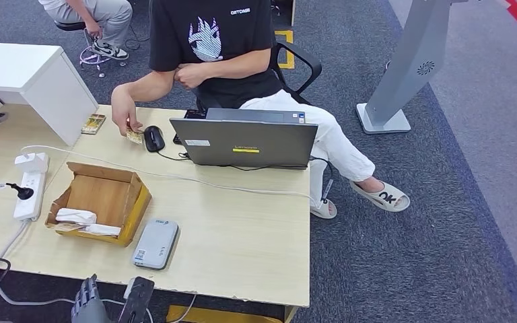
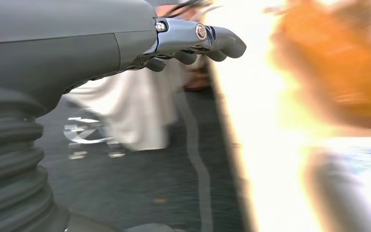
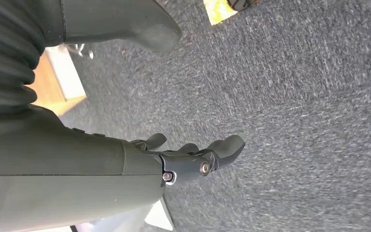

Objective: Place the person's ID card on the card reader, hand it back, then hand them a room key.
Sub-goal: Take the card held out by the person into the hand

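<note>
The person's hand (image 1: 122, 116) is holding the card (image 1: 134, 136) on the tabletop (image 1: 242, 229) at upper left, well beyond the left hand (image 1: 108, 303) at the bottom edge, empty, fingers loosely apart. The right hand (image 3: 193, 159) is hanging empty, farther off.

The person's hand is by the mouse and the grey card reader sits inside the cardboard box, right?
Not quite. In the head view the grey card reader lies on the table beside the cardboard box, not inside it. The person's hand is indeed by the mouse.
</note>
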Tool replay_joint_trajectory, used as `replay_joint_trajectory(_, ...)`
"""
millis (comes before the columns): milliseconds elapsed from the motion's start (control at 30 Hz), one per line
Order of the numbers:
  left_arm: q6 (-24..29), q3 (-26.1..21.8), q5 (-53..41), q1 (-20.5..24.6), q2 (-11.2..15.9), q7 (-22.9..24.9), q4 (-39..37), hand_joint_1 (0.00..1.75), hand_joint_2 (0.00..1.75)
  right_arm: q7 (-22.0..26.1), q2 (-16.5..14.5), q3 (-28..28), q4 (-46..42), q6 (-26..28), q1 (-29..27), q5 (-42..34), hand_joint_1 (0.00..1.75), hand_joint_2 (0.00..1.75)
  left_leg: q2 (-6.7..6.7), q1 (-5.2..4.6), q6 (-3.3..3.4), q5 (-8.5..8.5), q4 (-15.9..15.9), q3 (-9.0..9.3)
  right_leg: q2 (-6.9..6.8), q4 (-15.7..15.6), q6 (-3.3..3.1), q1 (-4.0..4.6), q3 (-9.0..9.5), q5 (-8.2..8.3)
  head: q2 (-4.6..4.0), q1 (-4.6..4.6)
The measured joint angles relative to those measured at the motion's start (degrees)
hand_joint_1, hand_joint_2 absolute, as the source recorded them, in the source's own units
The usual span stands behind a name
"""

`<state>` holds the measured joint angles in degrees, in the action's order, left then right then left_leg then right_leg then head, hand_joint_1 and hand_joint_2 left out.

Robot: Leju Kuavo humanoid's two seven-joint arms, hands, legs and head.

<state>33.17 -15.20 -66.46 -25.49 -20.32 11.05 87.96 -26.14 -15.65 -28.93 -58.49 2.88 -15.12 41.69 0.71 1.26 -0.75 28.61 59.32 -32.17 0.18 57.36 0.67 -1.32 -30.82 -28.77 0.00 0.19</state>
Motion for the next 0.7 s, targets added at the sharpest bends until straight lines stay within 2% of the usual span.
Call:
replay_joint_trajectory(167, 0.9, 4.9, -2.2, -0.7, -0.2, -4.0, 7.5, 0.0, 1.75, -0.3, 0.0, 0.0, -0.6, -1.4, -0.1, 1.9, 0.0, 1.75, 0.0, 0.0, 0.0, 0.0, 0.0, 0.01, 0.0, 0.0, -0.01, 0.0, 0.0, 0.02, 0.0, 0.0)
replay_joint_trajectory(267, 1.6, 5.2, -3.4, -0.4, -0.1, -4.7, 13.3, 0.0, 1.75, -0.8, -0.1, 0.0, -1.1, -2.1, -0.2, 3.6, 0.0, 1.75, 0.01, 0.0, 0.0, 0.0, 0.0, 0.01, -0.01, 0.0, -0.04, 0.0, 0.0, 0.03, 0.0, 0.0)
replay_joint_trajectory(367, 2.0, 2.7, -2.5, 1.5, 0.7, -5.6, 16.3, 0.0, 1.75, -0.7, -0.1, -0.3, -1.2, -2.6, -0.2, 5.7, 0.0, 1.75, 0.03, 0.01, -0.05, -0.04, 0.0, 0.01, -0.04, 0.0, -0.04, 0.01, 0.01, 0.03, 0.0, 0.0)
replay_joint_trajectory(700, 0.8, -9.6, 4.0, 10.2, 8.1, -11.7, 17.6, 0.0, 1.75, 2.0, -0.2, -3.0, -1.1, -3.3, -0.4, 12.9, 0.0, 1.75, 0.06, 0.03, -0.05, -0.14, 0.0, -0.03, -0.05, 0.0, -0.07, 0.03, 0.01, 0.04, 0.0, 0.01)
